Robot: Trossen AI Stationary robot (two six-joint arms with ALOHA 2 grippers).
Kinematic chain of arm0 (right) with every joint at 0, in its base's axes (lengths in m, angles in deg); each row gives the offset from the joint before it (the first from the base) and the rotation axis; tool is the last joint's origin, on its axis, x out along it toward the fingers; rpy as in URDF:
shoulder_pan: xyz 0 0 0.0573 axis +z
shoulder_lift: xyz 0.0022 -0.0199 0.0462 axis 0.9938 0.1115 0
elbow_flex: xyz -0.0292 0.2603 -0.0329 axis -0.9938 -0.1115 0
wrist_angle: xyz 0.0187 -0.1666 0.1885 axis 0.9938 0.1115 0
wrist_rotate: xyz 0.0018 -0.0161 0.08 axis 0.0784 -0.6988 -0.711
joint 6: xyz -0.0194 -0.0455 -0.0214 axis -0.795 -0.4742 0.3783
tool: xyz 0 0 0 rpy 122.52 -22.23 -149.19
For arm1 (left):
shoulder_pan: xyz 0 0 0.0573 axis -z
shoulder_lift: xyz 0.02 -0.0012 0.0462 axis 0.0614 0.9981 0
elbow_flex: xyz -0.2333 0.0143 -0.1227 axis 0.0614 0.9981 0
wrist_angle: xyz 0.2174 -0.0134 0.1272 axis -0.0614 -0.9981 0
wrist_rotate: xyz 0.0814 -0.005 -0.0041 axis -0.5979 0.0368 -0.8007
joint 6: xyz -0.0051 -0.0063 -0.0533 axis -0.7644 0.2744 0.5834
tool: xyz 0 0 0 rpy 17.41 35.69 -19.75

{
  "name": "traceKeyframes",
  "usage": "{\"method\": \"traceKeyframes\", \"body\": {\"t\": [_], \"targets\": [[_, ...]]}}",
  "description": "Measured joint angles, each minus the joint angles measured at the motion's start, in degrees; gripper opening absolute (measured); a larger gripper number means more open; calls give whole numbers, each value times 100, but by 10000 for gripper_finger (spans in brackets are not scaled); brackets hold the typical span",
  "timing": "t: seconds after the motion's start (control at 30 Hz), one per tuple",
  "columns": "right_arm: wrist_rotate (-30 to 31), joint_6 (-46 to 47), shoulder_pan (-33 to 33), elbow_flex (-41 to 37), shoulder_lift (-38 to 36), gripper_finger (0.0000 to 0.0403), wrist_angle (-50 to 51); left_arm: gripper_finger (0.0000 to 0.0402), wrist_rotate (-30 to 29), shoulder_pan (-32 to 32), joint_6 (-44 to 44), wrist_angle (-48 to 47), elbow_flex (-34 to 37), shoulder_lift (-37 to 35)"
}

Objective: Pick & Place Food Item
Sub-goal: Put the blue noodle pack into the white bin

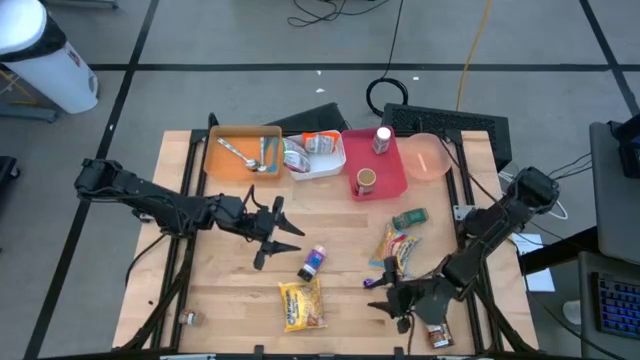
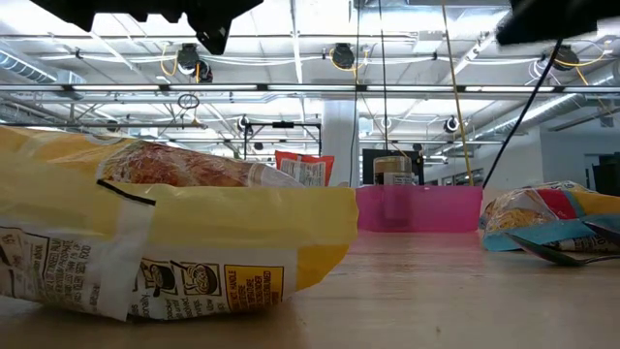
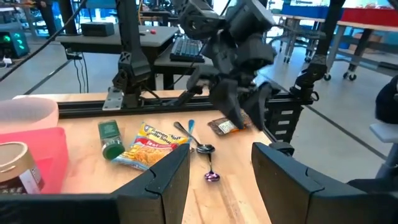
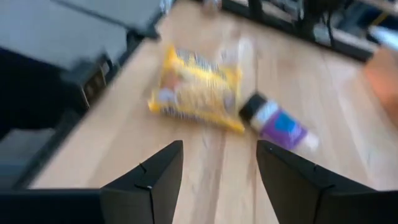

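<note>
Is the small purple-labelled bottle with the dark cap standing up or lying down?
Lying down. The small purple-labelled bottle rests on its side on the wooden table, dark cap pointing sideways.

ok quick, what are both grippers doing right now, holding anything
left gripper: jaws open, holding nothing, above the table's middle.
right gripper: jaws open, holding nothing, low over the table by the purple spoon.

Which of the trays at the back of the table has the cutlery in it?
The orange tray, leftmost of the three: a metal spoon lies inside. The white tray holds packets, and the pink tray holds two small jars.
</note>
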Motion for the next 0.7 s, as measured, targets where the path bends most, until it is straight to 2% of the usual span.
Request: {"method": "traceKeyframes", "body": {"t": [0.2, 0.53, 0.7], "targets": [[133, 1084, -47, 6, 148, 196, 1225, 182, -128, -1, -97, -30, 0, 14], [226, 3500, -90, 6, 144, 196, 3567, 182, -343, -53, -89, 291, 2, 586], [-77, 4311, -89, 6, 142, 196, 4221, 182, -425, -158, -62, 608, 2, 907]]}}
